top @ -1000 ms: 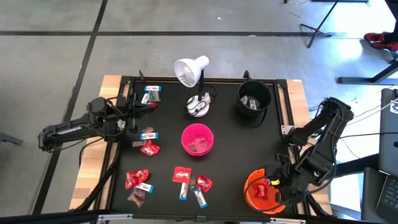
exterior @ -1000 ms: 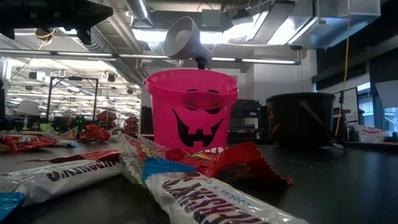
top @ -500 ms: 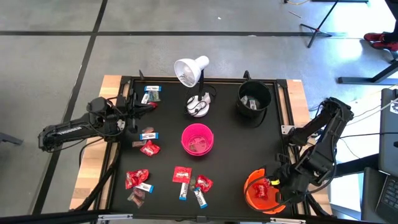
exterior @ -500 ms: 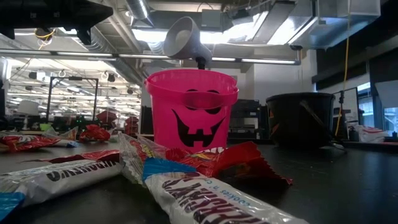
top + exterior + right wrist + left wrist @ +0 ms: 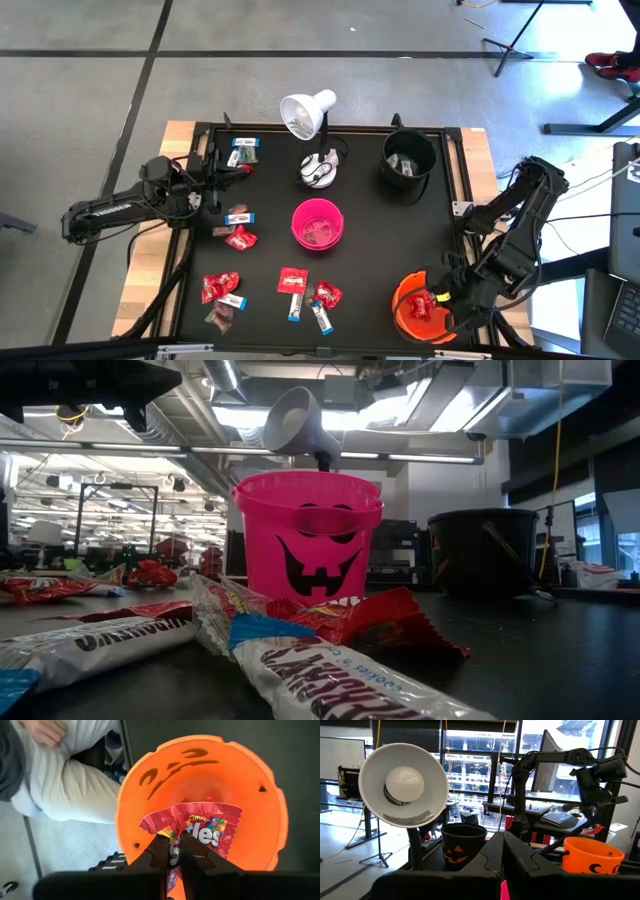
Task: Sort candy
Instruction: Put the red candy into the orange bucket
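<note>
High view: we see a black mat (image 5: 370, 250) on a wooden table over grey floor. Our right gripper (image 5: 432, 298), lower right, pinches a red packet (image 5: 200, 832) over the orange bucket (image 5: 405, 310). Left gripper (image 5: 240, 170), fingers together, waits upper left. Candy (image 5: 225, 290) lies lower left.

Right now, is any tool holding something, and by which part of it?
The right tool pinches a red candy packet by its lower edge, above the orange bucket. The left tool is shut on nothing.

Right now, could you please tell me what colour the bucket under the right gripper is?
Orange; the round plastic bucket shows best in the right wrist view.
</note>
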### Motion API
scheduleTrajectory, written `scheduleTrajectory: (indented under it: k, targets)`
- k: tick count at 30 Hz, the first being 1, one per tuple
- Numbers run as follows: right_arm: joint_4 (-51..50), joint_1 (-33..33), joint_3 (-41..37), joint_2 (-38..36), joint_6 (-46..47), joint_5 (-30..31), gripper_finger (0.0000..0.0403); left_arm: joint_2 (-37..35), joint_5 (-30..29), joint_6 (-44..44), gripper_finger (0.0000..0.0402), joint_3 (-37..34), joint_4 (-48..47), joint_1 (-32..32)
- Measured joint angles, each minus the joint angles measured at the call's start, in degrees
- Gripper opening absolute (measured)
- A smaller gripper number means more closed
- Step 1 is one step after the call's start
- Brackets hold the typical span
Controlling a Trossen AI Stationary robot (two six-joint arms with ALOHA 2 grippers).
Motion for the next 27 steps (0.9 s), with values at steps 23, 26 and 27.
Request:
scheduleTrajectory:
  k: [23, 26, 27]
  targets:
    - [4.19, 0.00, 0.00, 0.02, -0.57, -4.64, 0.0031, 0.00, 0.02, 0.00, 0.0001, 0.02, -0.02, 0.00]
    - [4.31, -0.01, 0.00, 0.02, -0.59, -4.21, 0.0056, -0.01, 0.01, 0.00, 0.0001, 0.00, -0.02, 0.00]
    - [4.51, 0.00, 0.00, 0.02, -0.61, -4.01, 0.0068, -0.01, 0.01, 0.00, 0.0001, 0.00, -0.02, 0.00]
